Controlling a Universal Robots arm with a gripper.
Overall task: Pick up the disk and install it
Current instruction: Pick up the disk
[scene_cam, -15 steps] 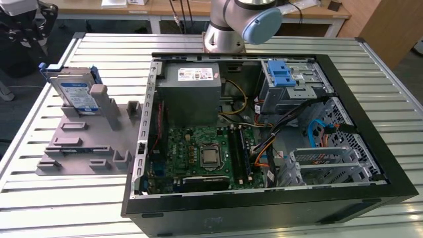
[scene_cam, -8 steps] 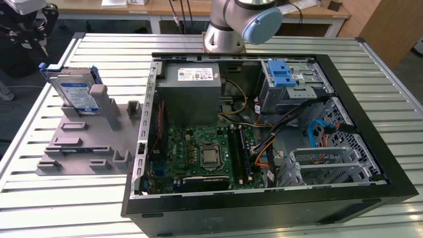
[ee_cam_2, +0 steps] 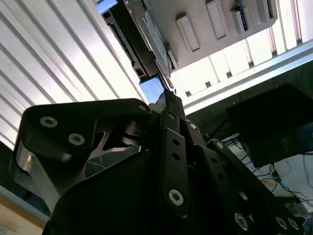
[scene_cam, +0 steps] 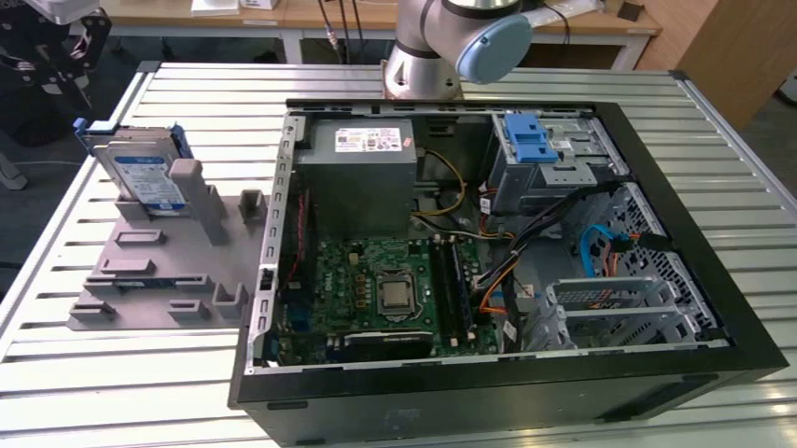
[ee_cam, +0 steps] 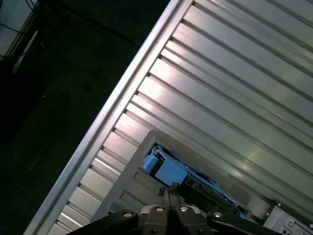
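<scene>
**Disk and its surroundings.** The disk (scene_cam: 140, 173) stands on edge in a grey plastic holder (scene_cam: 162, 271) at the exterior view's left, outside the computer case (scene_cam: 498, 397); its blue-and-white label faces the camera and its blue frame shows along the upper edge; in the first wrist view the same blue frame (ee_cam: 168, 172) appears as a pale blue block in the holder.

The hand (ee_cam: 167, 192) is seen in the first wrist view with its two fingertips pressed together and nothing between them; the tips point toward the blue end of the disk, and no contact with it is evident; in the second wrist view the black finger links (ee_cam_2: 171, 147) run together to a single tip in front of the same blue edge.

The holder is a flat grey plate with upright posts and slots, lying on the ribbed metal counter (scene_cam: 125, 392) just beside the case.

The case lies open on the counter, to the exterior view's right of the holder; inside it are a grey metal box with a white sticker (scene_cam: 361, 154), a green circuit board (scene_cam: 386, 289), a light-blue latch (scene_cam: 529, 140) on a metal cage, and loose coloured cables.

The arm (scene_cam: 436, 37) rises from the counter's far side behind the case.
</scene>
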